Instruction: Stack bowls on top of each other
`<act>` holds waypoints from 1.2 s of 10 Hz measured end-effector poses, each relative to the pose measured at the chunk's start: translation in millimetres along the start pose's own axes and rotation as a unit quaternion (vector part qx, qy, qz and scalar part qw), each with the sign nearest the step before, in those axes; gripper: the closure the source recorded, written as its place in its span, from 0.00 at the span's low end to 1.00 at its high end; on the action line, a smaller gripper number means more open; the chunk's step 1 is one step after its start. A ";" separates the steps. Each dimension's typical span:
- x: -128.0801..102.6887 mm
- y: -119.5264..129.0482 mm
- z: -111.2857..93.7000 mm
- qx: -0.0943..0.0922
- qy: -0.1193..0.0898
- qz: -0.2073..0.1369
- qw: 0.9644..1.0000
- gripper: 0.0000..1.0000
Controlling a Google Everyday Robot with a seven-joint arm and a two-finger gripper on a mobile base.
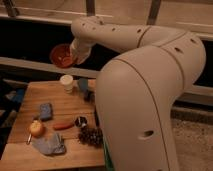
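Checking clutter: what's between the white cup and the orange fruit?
A blue sponge, in the camera view; jaws hold the red bowl above the white cup.

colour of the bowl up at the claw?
Red-orange. The claw holds the bowl aloft, above the cup in the camera view.

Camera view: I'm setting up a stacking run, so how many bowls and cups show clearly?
Bowls: 1, the red-orange bowl held aloft by the gripper.
Cups: 1, the white cup on the table.
Dark object beside the cup: cannot tell.
Total: 2.
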 end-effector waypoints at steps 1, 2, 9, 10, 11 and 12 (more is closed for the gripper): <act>1.0 1.9 1.6 -0.003 0.001 0.001 1.000 1.00; -1.7 -2.3 -0.4 -0.014 -0.002 0.006 1.000 1.00; 7.7 -137.4 -54.2 -0.067 0.009 0.038 0.997 1.00; 9.5 -149.9 -58.2 -0.068 0.008 0.044 0.997 1.00; 10.0 -151.5 -58.8 -0.068 0.008 0.045 0.997 1.00; 11.8 -147.1 -57.1 -0.070 0.010 0.042 0.997 1.00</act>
